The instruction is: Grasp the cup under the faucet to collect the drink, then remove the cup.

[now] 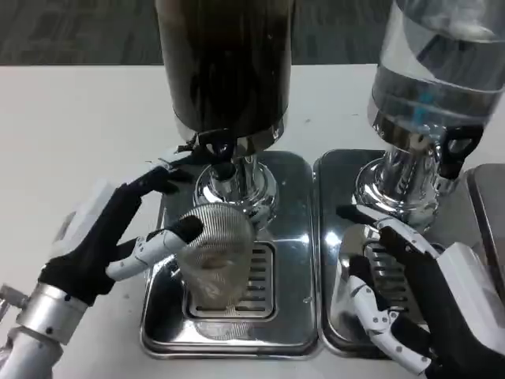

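Setting: test lab or office drinks station. Evidence: two beverage dispensers, dark dispenser (225, 63) and clear dispenser (442, 63), on steel drip trays (292, 237); white bench (71, 126); grey carpet (71, 31) behind

The dark drink dispenser (225, 63) and the clear dispenser (442, 55) beside it were cut off by the top edge. The right hand (418, 300) ran off the bottom-right corner. The cup (215, 257) hid part of the drip grille (260, 276).
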